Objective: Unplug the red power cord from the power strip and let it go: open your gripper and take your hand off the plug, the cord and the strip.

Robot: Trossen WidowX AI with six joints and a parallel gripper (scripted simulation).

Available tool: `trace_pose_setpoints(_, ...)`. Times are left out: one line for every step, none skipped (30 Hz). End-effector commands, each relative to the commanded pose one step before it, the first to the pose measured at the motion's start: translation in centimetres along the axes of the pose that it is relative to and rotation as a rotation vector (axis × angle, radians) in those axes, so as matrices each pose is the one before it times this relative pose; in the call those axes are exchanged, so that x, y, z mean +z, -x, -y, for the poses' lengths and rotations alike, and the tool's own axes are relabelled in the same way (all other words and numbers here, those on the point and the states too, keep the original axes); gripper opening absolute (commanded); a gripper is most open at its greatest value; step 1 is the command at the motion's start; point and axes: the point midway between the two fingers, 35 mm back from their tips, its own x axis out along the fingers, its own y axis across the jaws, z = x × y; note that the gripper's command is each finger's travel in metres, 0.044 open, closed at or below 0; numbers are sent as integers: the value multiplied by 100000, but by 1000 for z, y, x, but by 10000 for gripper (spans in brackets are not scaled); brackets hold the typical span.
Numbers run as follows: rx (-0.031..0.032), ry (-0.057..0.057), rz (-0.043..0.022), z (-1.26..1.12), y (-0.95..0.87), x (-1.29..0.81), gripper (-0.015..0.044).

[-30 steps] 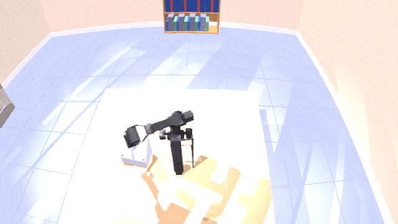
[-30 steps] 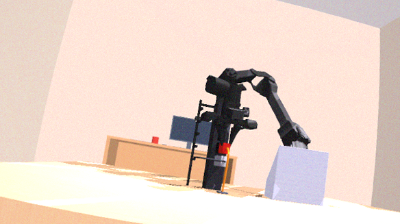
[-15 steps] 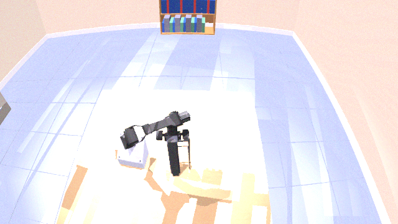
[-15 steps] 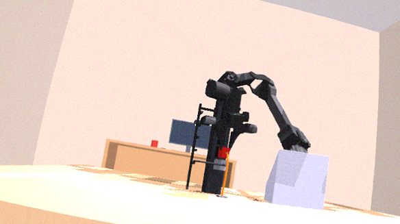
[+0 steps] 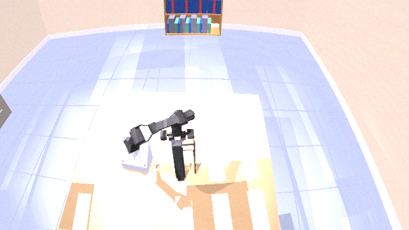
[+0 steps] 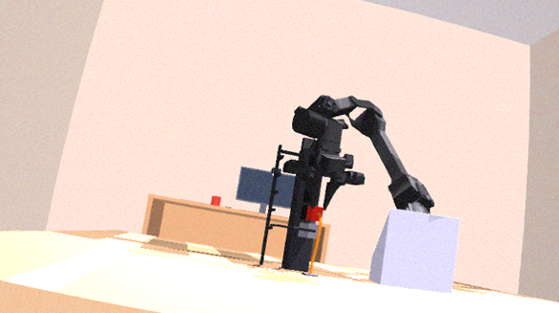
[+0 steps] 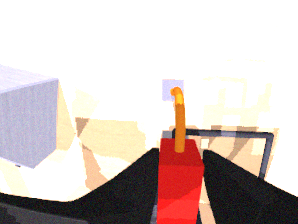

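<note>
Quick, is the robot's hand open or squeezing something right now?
End effector: closed on the red plug, its orange cord sticking out beyond.

The plug (image 7: pixel 180 183) is a red rectangular block, upright, clamped on both sides between the two dark fingers of the gripper (image 7: pixel 181 192). In the exterior view the plug (image 6: pixel 314 213) sits against the upper half of the power strip (image 6: pixel 297 244), a tall dark column standing on end on the table. An orange cord (image 6: pixel 314 248) leaves the plug and runs down to the table top beside the foot of the strip. In the wrist view the cord (image 7: pixel 180 119) curves over at its far end.
</note>
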Motion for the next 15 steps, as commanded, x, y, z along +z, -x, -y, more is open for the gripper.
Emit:
trace_pose_setpoints(-605, 803, 4344, 17, 632, 2310, 0)
trace_pose_setpoints(-3, 9, 0, -22, 25, 160, 0)
trace_pose_setpoints(-2, 9, -1, -22, 25, 160, 0)
trace_pose_setpoints(-2, 8, -3, -23, 25, 160, 0)
trace_pose_setpoints(-1, 8, -4, -24, 24, 160, 0)
trace_pose_setpoints(-1, 7, -5, -25, 24, 160, 0)
trace_pose_setpoints(0, 7, -7, -26, 24, 160, 0)
trace_pose_setpoints(0, 6, -9, -27, 20, 160, 0)
trace_pose_setpoints(9, 6, -89, 7, -82, -240, 26)
trace_pose_setpoints(14, 6, -116, 5, -103, -300, 53)
trace_pose_setpoints(22, 6, -148, 2, -127, -365, 79)
trace_pose_setpoints(12, 3, -73, -1, -62, -174, 105)
trace_pose_setpoints(0, 0, 0, 0, 0, 0, 131)
trace_pose_setpoints(0, 0, 0, 0, 0, 0, 157)
trace_pose_setpoints(0, 0, 0, 0, 0, 0, 184)
